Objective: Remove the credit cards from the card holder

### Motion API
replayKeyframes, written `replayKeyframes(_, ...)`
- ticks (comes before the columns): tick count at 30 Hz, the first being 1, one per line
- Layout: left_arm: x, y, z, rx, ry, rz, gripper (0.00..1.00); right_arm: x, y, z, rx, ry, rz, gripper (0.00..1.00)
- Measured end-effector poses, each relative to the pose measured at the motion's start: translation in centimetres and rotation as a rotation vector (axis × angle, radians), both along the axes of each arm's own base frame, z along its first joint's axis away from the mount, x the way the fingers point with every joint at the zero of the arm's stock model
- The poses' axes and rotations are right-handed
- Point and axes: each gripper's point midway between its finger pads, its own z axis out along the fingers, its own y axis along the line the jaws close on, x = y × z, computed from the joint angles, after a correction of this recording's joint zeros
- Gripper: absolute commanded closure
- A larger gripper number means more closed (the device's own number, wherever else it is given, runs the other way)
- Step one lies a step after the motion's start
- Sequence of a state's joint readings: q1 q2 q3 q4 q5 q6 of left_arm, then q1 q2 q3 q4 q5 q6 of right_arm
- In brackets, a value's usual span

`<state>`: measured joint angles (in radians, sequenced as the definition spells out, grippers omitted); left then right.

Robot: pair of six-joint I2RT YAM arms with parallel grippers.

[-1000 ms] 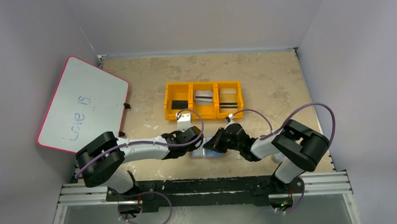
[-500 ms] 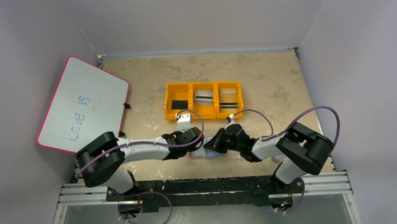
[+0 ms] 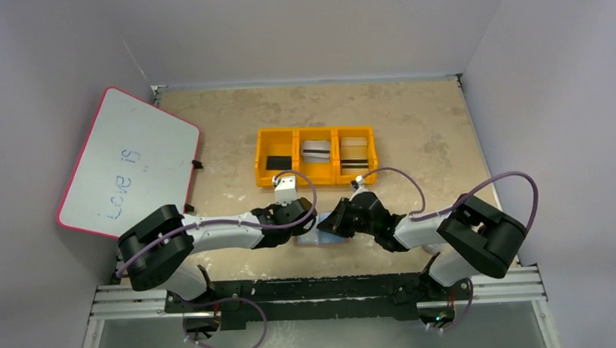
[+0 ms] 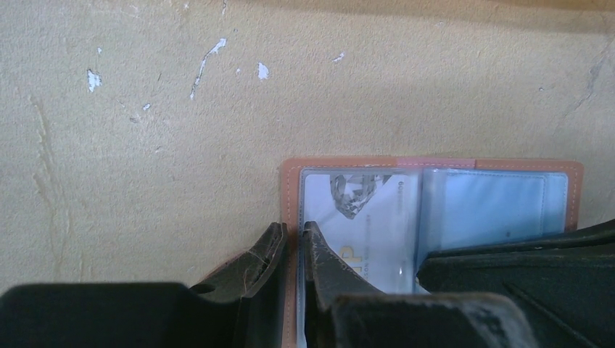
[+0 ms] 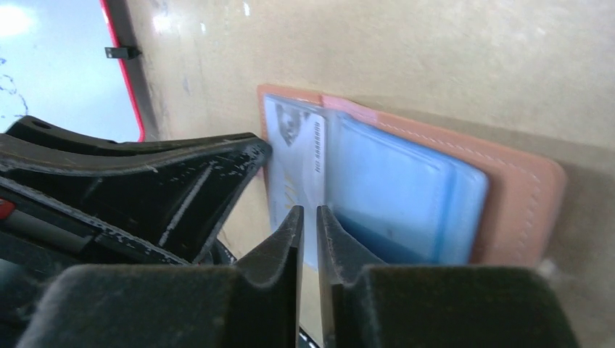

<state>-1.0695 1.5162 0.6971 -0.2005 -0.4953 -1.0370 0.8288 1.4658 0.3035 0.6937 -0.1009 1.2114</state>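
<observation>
The card holder (image 3: 315, 239) lies open and flat near the table's front edge, tan leather border (image 4: 493, 165) around pale blue-grey panels (image 5: 406, 188). A pale credit card (image 4: 362, 217) with a diamond picture sits in its left panel and also shows in the right wrist view (image 5: 294, 145). My left gripper (image 3: 301, 231) is shut on the holder's left leather edge (image 4: 294, 232). My right gripper (image 3: 329, 228) comes in from the right. Its fingers (image 5: 310, 212) are closed to a thin slit on the pale card's near edge.
An orange three-compartment tray (image 3: 259, 156) stands behind the holder with a dark, a white and a tan item in it. A red-rimmed whiteboard (image 3: 124, 162) leans at the far left. Both grippers sit close together over the holder.
The right arm's elbow and cable have swung outward to the right. Both grippers and the card holder stay in place.
</observation>
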Motion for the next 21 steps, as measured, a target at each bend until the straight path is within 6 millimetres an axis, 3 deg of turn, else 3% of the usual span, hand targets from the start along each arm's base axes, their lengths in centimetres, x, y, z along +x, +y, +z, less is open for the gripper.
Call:
replayKeyframes(3,-0.1,0.1,0.1,-0.006,-0.003,0.000,0.79,0.6,0.7,0.5,-0.001,-0.028,0.021,0.81)
replayKeyframes(6,-0.8,-0.2,0.4,-0.039,0.020,-0.024,0.72,0.5,1.1,0.3,-0.007,-0.022,0.042,0.78)
replayKeyframes(12,-2.9,-0.9,1.0,-0.094,0.076,-0.092,0.69,0.6,1.0,-0.2,-0.028,0.000,0.037,0.76)
replayKeyframes(21,-3.1,-0.8,1.7,-0.106,0.080,-0.097,0.68,0.8,-0.2,0.1,-0.090,-0.022,0.012,0.64)
